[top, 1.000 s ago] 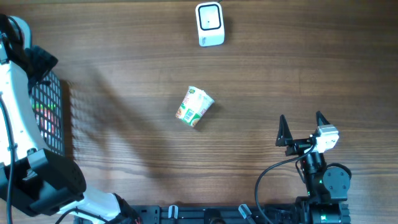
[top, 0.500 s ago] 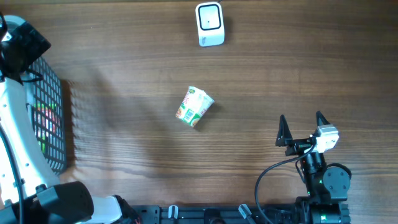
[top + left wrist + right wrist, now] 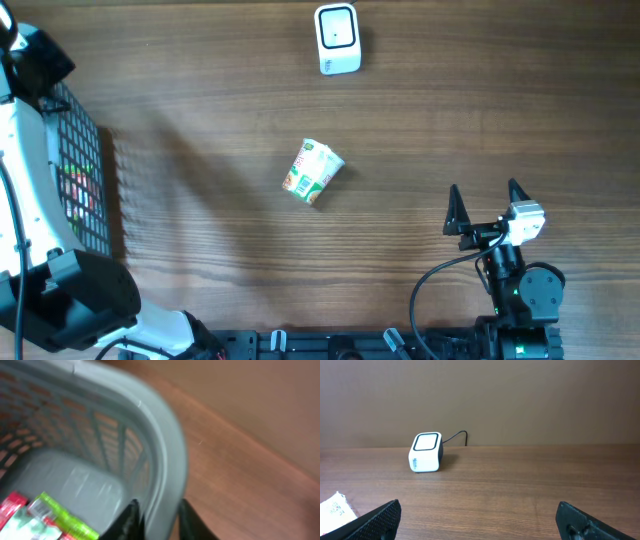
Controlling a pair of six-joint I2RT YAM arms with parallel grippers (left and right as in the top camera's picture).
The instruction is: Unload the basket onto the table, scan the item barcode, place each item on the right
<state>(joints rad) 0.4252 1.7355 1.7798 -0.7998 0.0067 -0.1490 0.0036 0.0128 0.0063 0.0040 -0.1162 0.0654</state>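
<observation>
wooden table point(image 3: 450, 110), a grab at the wrong thing, bottom of the wrist view
left gripper point(image 3: 158, 506) is pinched on the basket point(image 3: 165, 445) rim, not a packet point(image 3: 65, 517); lifting could tip it. right gripper point(image 3: 484, 190) gapes wide, empty.

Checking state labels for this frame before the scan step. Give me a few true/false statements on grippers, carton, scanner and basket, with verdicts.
1. The right gripper is open and holds nothing. True.
2. The carton lies inside the basket. False: it lies on its side on the table, well apart from the basket.
3. The left gripper is closed on the basket rim. True.
4. The scanner touches the carton. False: it stands apart from it, near the far edge.
5. The basket is empty. False: packets lie in it.
</observation>
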